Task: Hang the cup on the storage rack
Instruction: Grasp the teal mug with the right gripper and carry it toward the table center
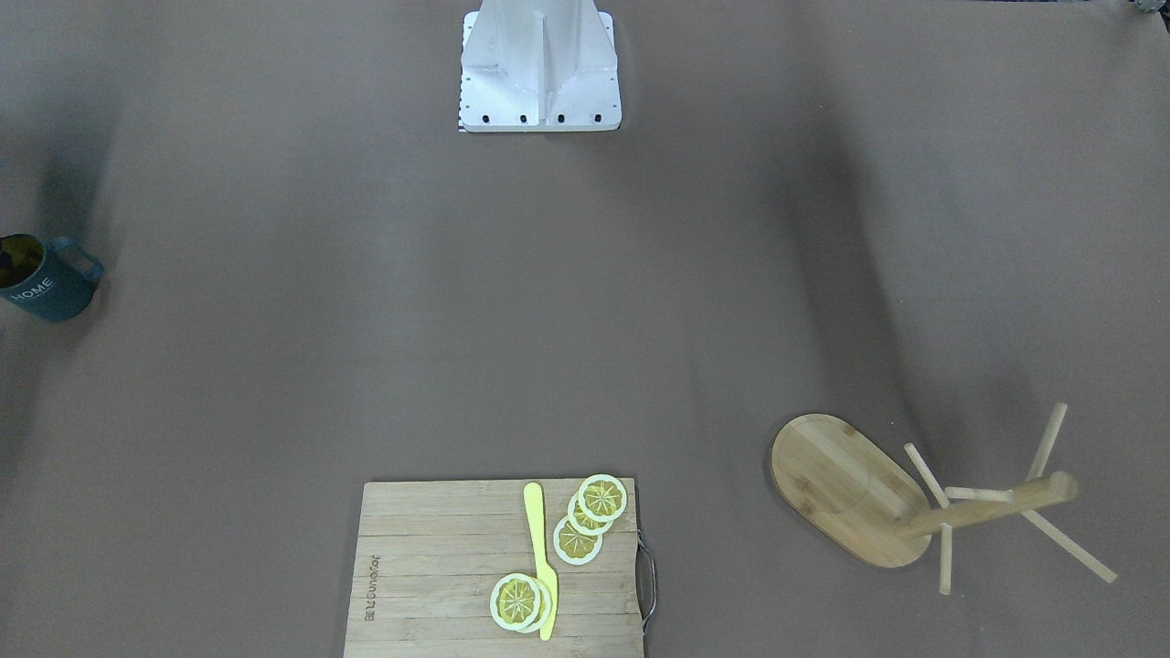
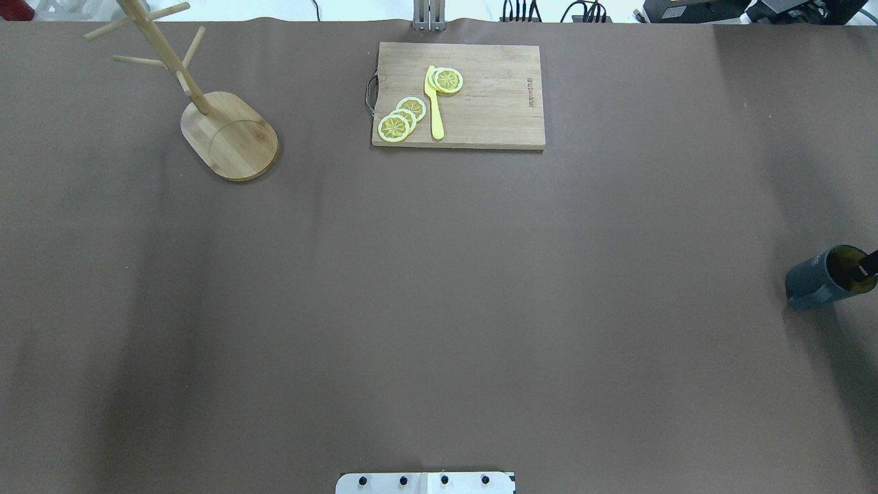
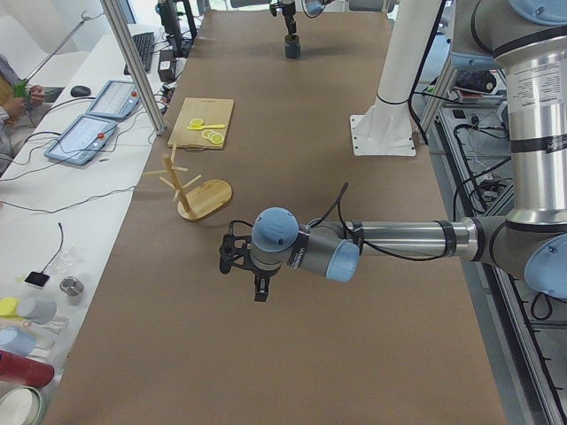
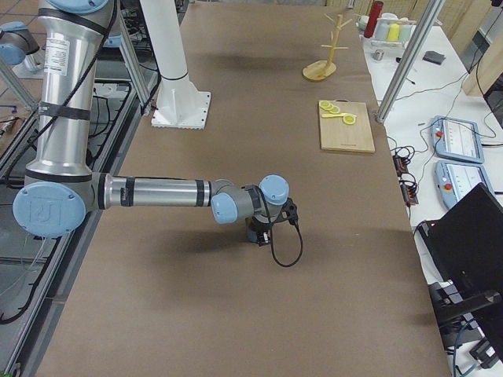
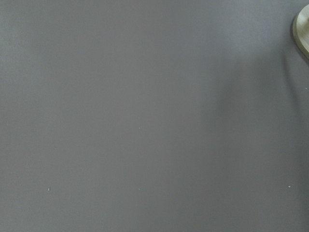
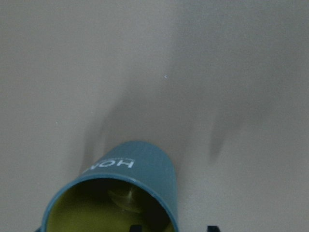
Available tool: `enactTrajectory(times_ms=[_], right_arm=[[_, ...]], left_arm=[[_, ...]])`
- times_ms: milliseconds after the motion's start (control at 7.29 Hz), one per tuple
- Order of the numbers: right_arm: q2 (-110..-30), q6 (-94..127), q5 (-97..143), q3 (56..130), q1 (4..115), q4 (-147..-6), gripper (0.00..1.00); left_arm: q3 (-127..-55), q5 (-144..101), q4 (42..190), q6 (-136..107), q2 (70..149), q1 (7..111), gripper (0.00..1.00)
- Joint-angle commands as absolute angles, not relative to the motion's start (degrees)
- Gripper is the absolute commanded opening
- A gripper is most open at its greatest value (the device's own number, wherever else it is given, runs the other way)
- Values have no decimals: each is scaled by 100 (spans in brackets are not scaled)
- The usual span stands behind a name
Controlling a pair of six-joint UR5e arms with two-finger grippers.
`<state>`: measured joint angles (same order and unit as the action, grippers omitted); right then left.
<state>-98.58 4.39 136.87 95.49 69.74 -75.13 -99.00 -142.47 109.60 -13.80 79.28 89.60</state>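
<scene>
Here cup [image 6: 140, 169] rim sits between right pincer [image 6: 174, 226] fingers, one inside.

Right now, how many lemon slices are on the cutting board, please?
5 lemon slices: three overlapping between the yellow knife and the cutting board's metal handle, two stacked on the knife's other side; more may hide underneath.

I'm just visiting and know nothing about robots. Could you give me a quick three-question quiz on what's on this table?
1. True or false: the cup already hangs on the storage rack.
2. What lies on the cutting board? A) lemon slices and a yellow knife; B) a spoon and a fork; C) a second mug.
3. Fill in: the white word on the cup's side reads ____.
Key: 1 false; 2 A; 3 HOME.
</scene>
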Motion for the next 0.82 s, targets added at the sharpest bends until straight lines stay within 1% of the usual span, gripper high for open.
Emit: enactTrajectory(times_ms=[0,412,549,686], right_arm=[[-9809,431,13693,9554,6935,-7497,0],[-9538,483,13720,9720,6926,-7497,0],[-9266,875,13737,9756,6874,-7506,0],[-8950,1601,13711,9912,6499,-7506,0]], left_arm=[[-9870,-14247,10960,-1371,7928,8965,98],[-9879,-14256,10960,-1371,7928,8965,98],[-9888,-14256,10960,-1380,7928,8956,98],[-9905,-14265,10969,-1362,7936,8947,97]])
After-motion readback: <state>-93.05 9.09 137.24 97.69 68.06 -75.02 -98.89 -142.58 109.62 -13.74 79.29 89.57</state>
